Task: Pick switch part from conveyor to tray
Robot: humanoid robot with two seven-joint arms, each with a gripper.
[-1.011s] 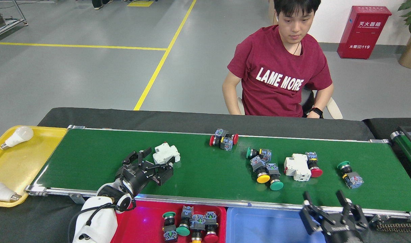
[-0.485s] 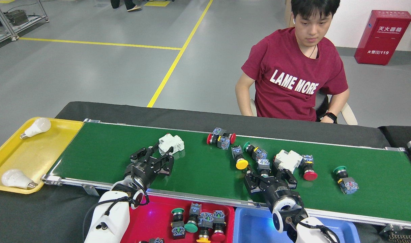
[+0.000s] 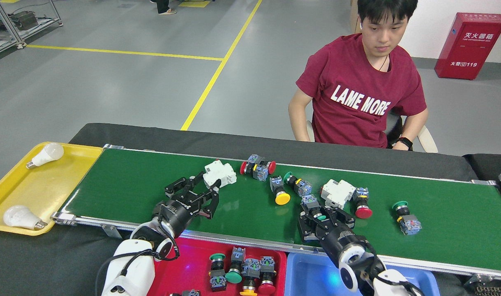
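Your right gripper (image 3: 319, 217) is closing around a green-capped switch (image 3: 314, 209) on the conveyor (image 3: 123, 185), fingers on either side of it. Your left gripper (image 3: 199, 193) is hovering with a white breaker (image 3: 219, 173) held in its fingers. The red tray (image 3: 188, 263) is sitting at the switch's 7 o'clock.

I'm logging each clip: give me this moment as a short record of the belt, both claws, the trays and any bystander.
conveyor: green belt carrying loose push-button switch parts and one white breaker block
left claw: over the belt, holding the other white breaker block
right claw: around a green-capped switch part; closure unclear
red tray: holds several switch parts
blue tray: nothing visible inside
yellow tray: two light bulbs
person: seated behind the belt
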